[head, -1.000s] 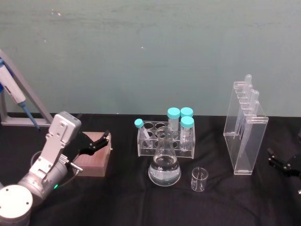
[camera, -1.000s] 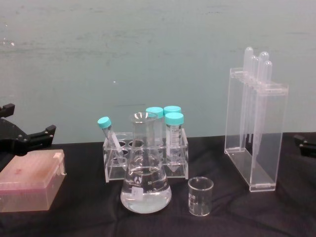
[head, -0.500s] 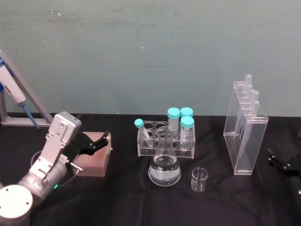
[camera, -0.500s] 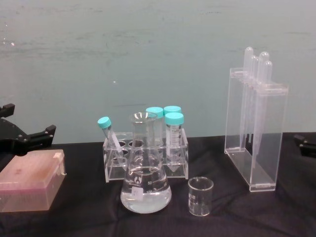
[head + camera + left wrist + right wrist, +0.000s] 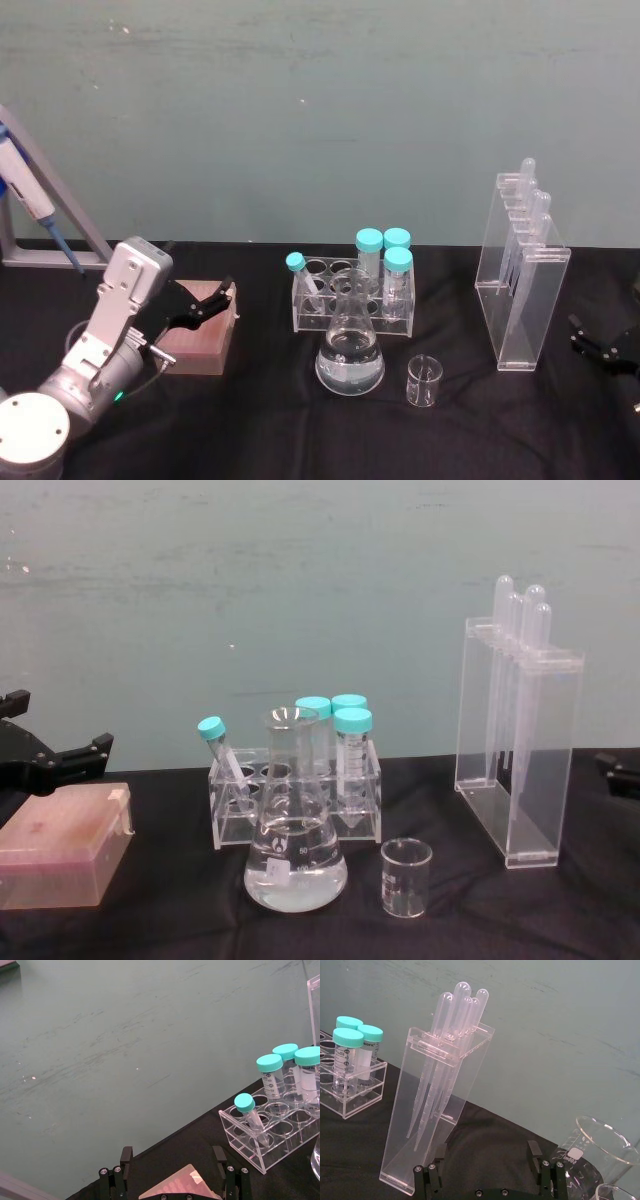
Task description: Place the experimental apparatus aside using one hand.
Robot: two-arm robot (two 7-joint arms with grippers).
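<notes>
You had moved nothing yet: flask (image 5: 350, 355), beaker (image 5: 423, 381) and pipette stand (image 5: 520, 300) stood untouched; left end effector (image 5: 218, 300) at nine o'clock, right end effector (image 5: 579, 335) at three, both released, empty.

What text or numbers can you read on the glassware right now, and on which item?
"50": scale mark on the flask.
Other flask marks, white label patch included: too blurred to read.
Print on the capped tubes: too small to read.
Print on the small beaker: unreadable.

Pink tip box (image 5: 60, 855) left of tube rack (image 5: 228, 820)
</notes>
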